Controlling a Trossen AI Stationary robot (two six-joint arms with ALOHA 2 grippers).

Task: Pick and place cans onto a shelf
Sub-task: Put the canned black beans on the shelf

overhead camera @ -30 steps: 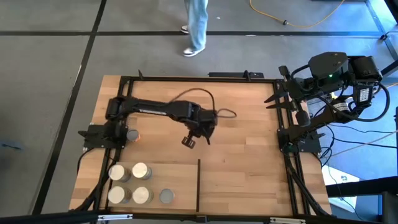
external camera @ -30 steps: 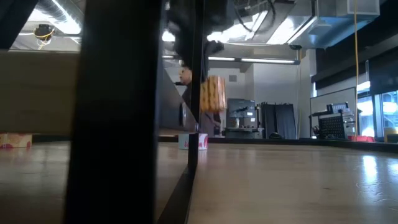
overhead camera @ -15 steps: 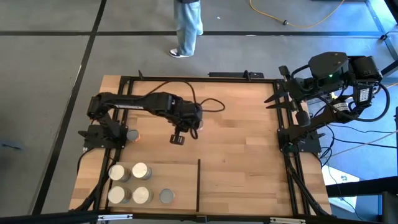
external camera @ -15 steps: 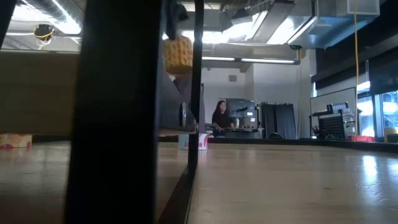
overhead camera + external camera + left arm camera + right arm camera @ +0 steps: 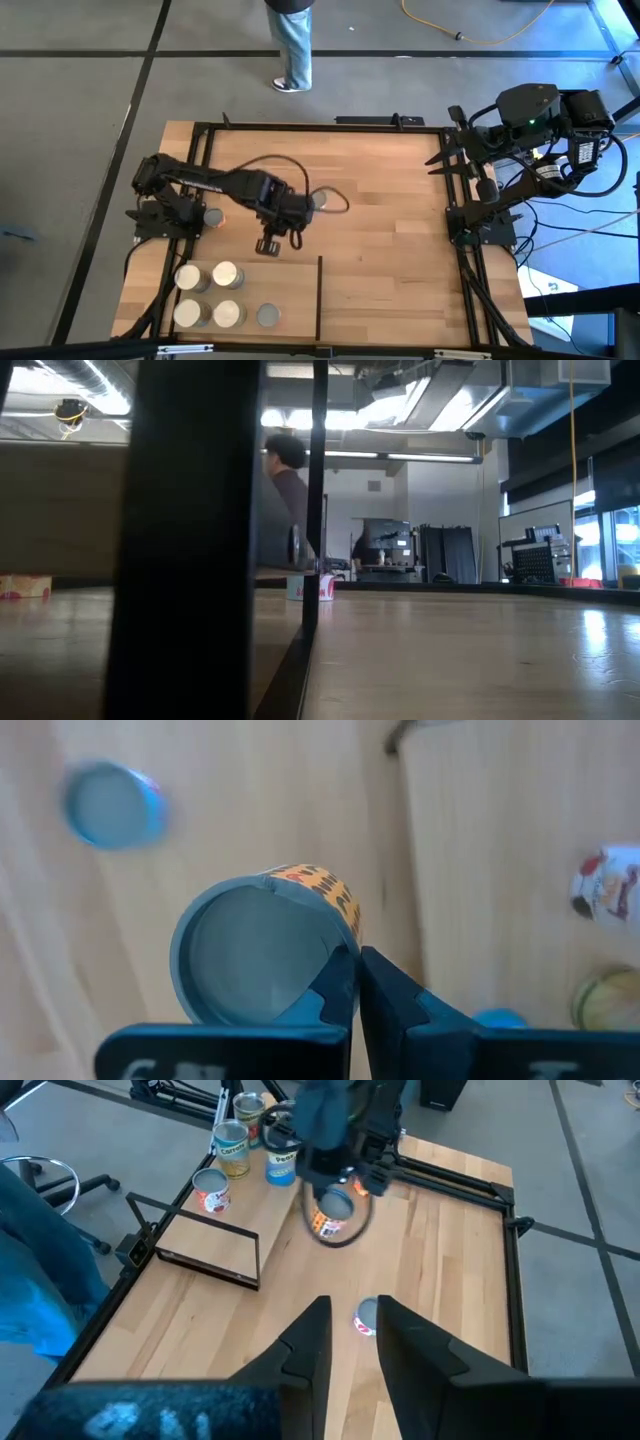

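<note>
Two dark jointed arms, looped black cables, a green light on the right arm [image 5: 530, 110], blunt black fingers [image 5: 395, 1005].

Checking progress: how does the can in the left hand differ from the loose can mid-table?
The held can is pinched at its rim by the left hand; the loose can is untouched. The held can hangs above the table; the loose can stands on it. Neither is on the shelf.
</note>
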